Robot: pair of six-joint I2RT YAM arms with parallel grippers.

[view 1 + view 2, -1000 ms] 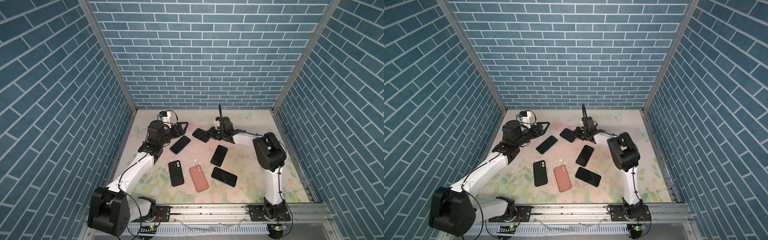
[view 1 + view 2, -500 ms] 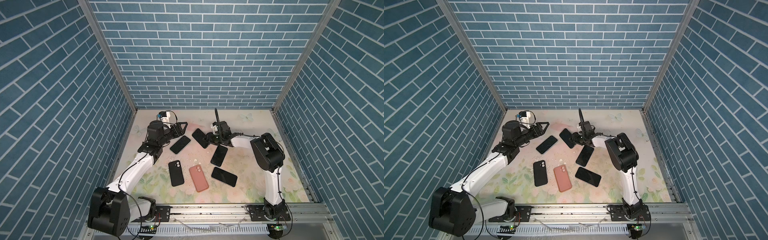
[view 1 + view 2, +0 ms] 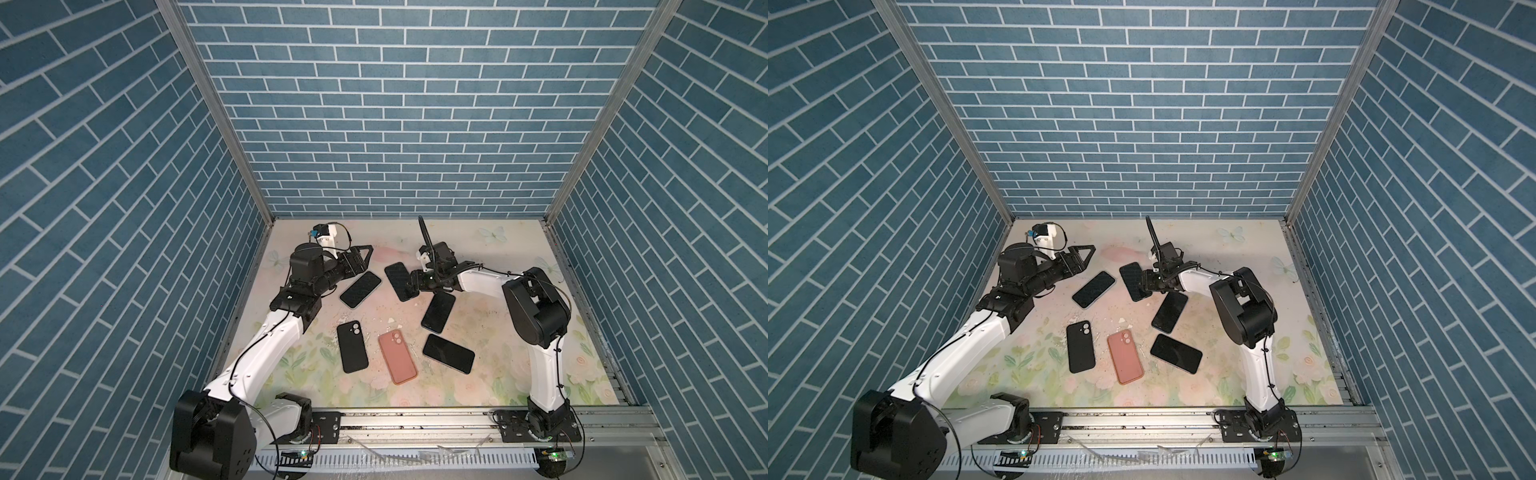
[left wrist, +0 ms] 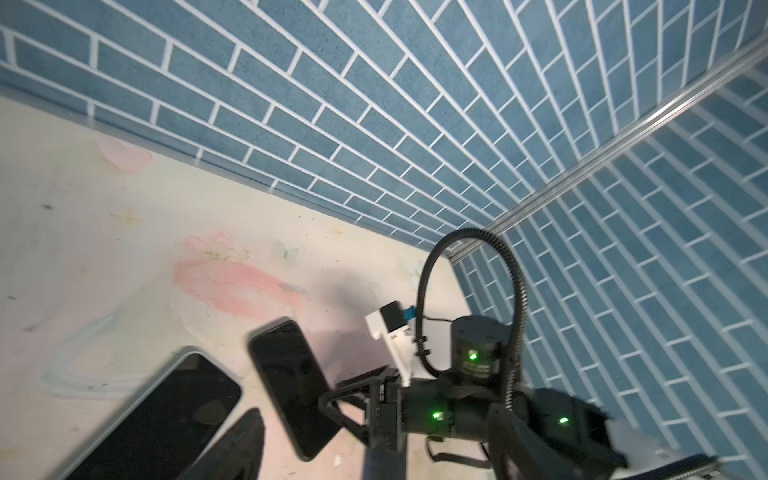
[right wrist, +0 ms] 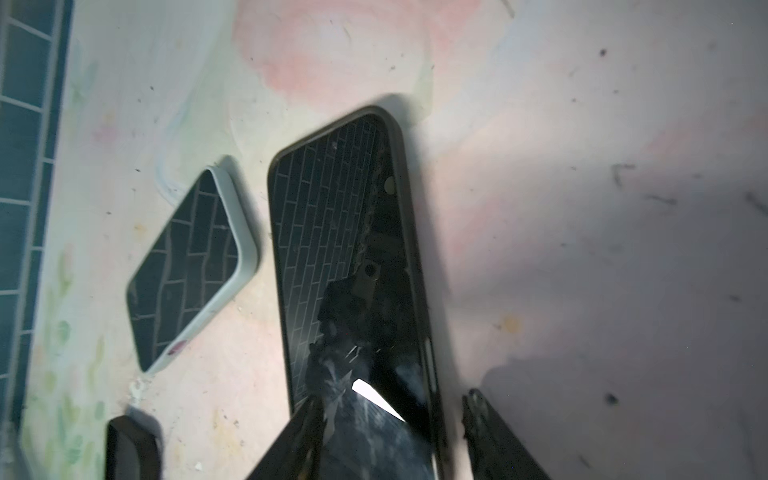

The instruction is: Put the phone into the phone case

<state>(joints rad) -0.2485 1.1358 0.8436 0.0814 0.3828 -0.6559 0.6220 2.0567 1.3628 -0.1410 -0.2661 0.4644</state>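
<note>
On the floral worktop a phone is sitting screen up inside a black case, lying flat at the back near the middle; the right claw is resting low at its near end with jaws standing partly apart, one finger lying over the glass and the other standing just off the case's edge, so nothing is being clamped; just beside it a second phone is sitting screen up in a pale case; the left claw is hovering near that one's far end, spread wide and carrying nothing; nearer the front, another black case and a pink case are lying back up side by side, and whether either is holding a phone I cannot tell; two more phones are lying screen up to their right; compared with a second ago, the black-cased phone is lying turned, its long side running more front to back, and the right claw is sitting further toward the middle, while the left arm is keeping its place and the other phones and cases are lying as before.
</note>
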